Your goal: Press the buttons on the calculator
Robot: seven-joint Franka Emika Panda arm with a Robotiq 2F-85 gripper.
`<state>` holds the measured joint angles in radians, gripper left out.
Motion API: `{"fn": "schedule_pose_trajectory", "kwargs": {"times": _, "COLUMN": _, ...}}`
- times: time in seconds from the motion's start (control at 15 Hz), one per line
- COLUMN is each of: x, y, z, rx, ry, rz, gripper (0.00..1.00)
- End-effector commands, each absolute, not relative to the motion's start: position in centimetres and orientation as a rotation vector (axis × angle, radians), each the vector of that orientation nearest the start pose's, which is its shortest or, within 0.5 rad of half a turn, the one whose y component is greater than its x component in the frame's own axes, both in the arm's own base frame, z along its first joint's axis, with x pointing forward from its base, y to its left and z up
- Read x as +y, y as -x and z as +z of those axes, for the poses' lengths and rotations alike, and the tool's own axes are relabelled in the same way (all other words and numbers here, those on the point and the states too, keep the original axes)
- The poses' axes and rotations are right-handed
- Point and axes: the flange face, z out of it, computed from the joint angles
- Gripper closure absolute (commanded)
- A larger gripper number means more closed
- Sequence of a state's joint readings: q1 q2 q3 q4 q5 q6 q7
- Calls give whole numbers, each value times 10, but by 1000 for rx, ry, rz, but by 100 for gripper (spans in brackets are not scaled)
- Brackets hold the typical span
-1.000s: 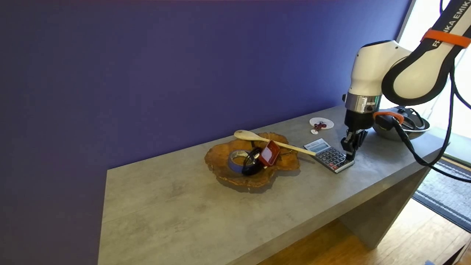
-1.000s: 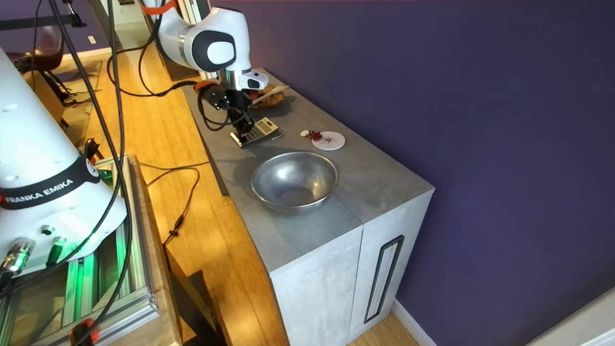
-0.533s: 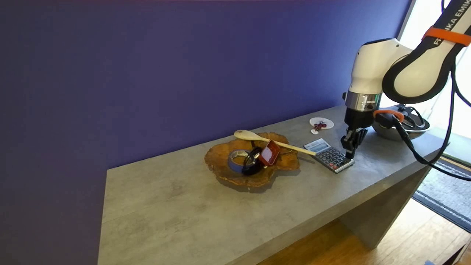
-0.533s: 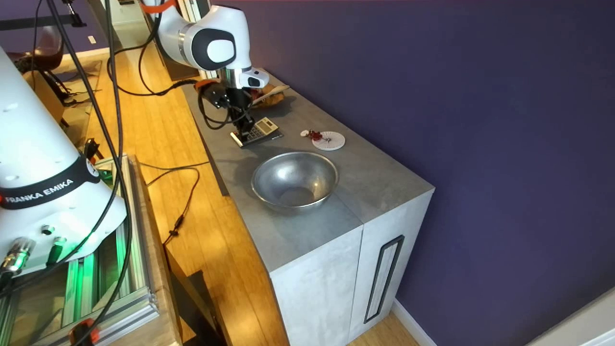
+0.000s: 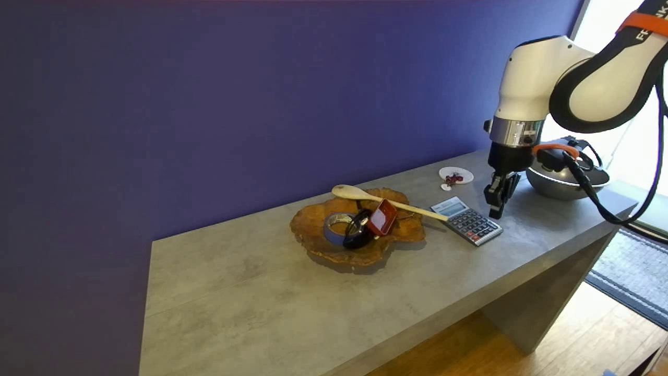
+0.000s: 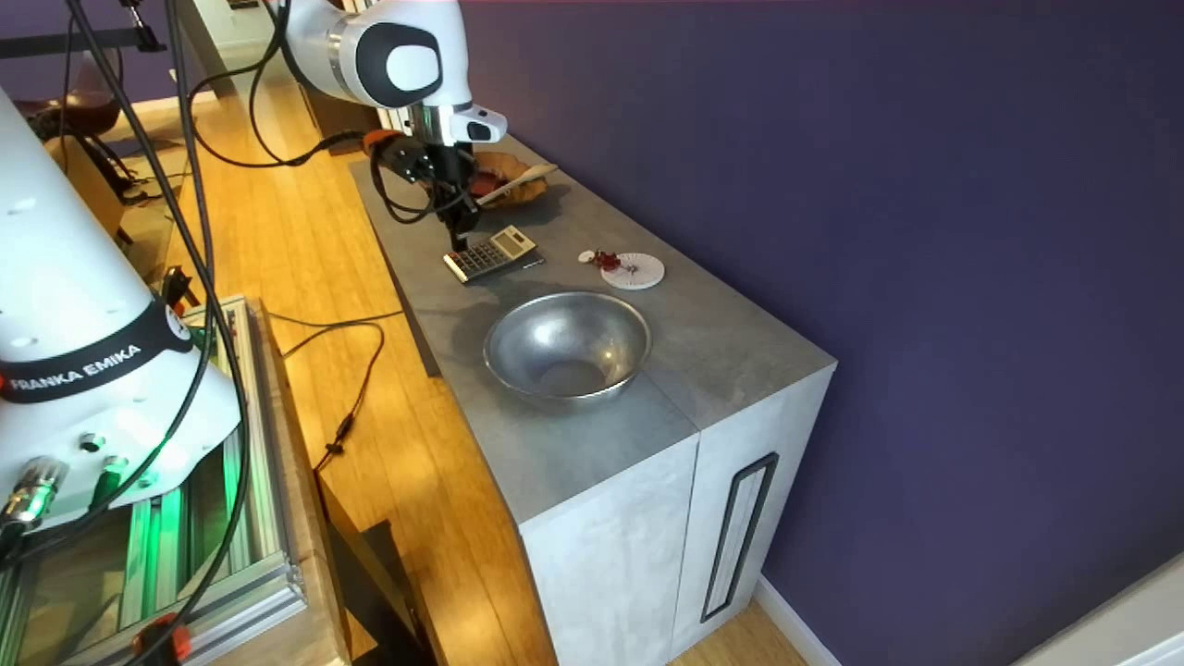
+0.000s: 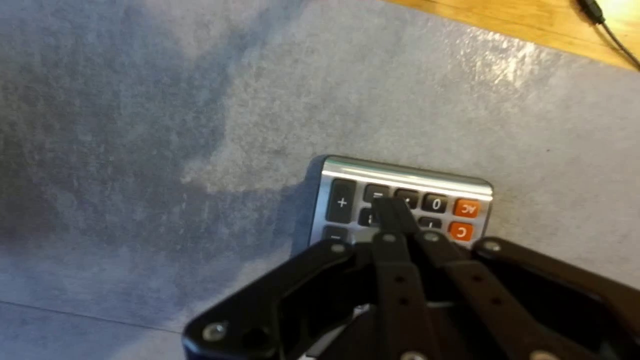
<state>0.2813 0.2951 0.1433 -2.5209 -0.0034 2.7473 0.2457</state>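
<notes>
In both exterior views, the white robot arm with black joint trim bent downward, its cylindrical silver-metal wrist collar nearly upright. Below hung the black two-fingered tool, pointing down; the wrist view showed its slim dark fingers lying together.

On the mottled grey tabletop, a calculator lies between a brown wooden dish and a round metal bowl; near the calculator sits a flat white disc with small dark-red pieces at its edge.
</notes>
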Motion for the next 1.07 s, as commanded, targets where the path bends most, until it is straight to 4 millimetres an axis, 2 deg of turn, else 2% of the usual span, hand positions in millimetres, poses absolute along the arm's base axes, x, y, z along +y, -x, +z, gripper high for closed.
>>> {"fn": "schedule_pose_trajectory", "kwargs": {"times": 0.0, "x": 205, "y": -404, "z": 166, "rx": -351, "ry": 3085, "rz": 174, "gripper": 100}}
{"fn": "schedule_pose_trajectory", "kwargs": {"times": 0.4, "x": 225, "y": -408, "z": 162, "rx": -421, "ry": 3073, "rz": 160, "gripper": 100}}
{"fn": "schedule_pose_trajectory", "kwargs": {"times": 1.0, "x": 230, "y": -428, "z": 145, "rx": -409, "ry": 3082, "rz": 235, "gripper": 100}}
